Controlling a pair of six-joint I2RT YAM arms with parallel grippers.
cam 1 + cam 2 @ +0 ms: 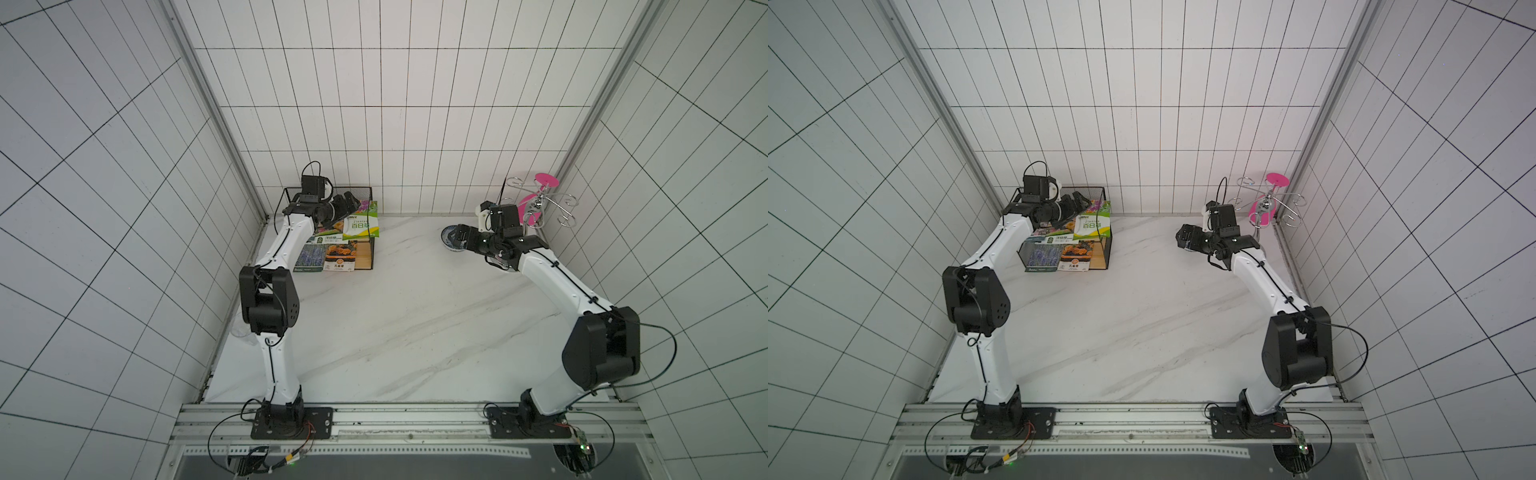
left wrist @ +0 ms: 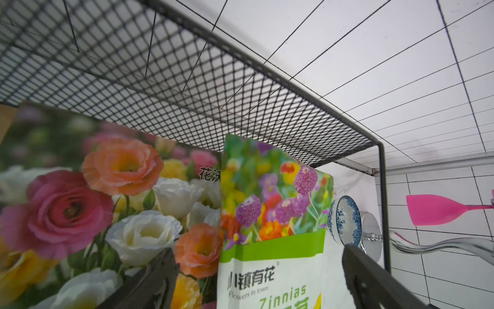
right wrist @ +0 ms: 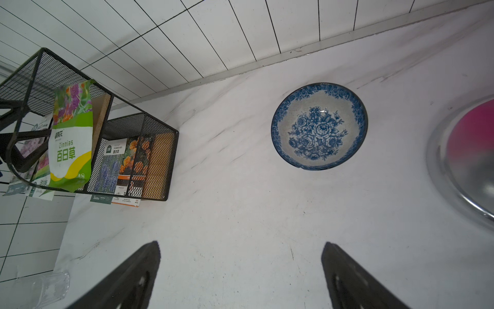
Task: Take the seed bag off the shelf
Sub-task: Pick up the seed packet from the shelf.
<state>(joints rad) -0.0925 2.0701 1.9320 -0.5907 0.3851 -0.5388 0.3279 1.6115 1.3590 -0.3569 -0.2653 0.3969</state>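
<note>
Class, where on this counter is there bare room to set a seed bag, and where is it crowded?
Bare: the wide counter between shelf and bowl, forward to the rail. Crowded: the shelf, lined with seed bags.

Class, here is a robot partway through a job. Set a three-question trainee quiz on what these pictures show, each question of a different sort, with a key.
1. True or false: the left gripper is shut on the Zinnias seed bag.
2. What lies on the table by the right gripper? A: blue-and-white bowl; B: red mug; C: banana.
3. Fill in: the Zinnias seed bag rests on the shelf's ____ tier.
Key: 1 false, its jaws stand open on either side of the bag. 2 A. 3 upper.
</note>
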